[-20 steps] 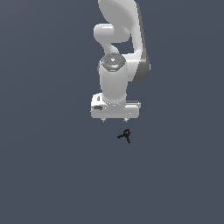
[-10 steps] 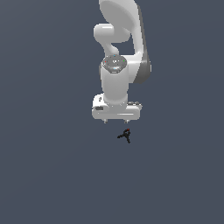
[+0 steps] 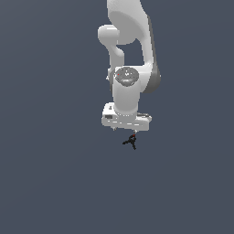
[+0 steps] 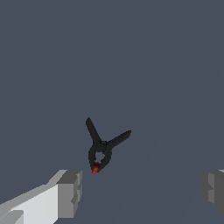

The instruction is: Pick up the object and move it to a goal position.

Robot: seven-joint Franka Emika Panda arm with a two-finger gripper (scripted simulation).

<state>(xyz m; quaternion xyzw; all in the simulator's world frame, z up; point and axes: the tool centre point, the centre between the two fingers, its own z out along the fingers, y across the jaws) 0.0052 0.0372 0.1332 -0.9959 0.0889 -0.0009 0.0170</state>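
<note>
The object (image 3: 130, 141) is a tiny black clamp-like thing with splayed prongs and a red tip, lying on the dark grey floor just below the white hand in the exterior view. The wrist view shows the object (image 4: 102, 148) close up, its red tip pointing toward one finger. My gripper (image 3: 124, 130) hangs right above it, open, with nothing between its grey fingertips (image 4: 70, 192). The object lies ahead of the gap, nearer one finger than the other. No goal marker shows.
A plain dark grey surface (image 3: 55, 173) fills both views. The white arm (image 3: 130, 55) rises from the hand toward the top of the exterior view.
The gripper has sunk a little toward the object over the last second. The object has stayed where it was.
</note>
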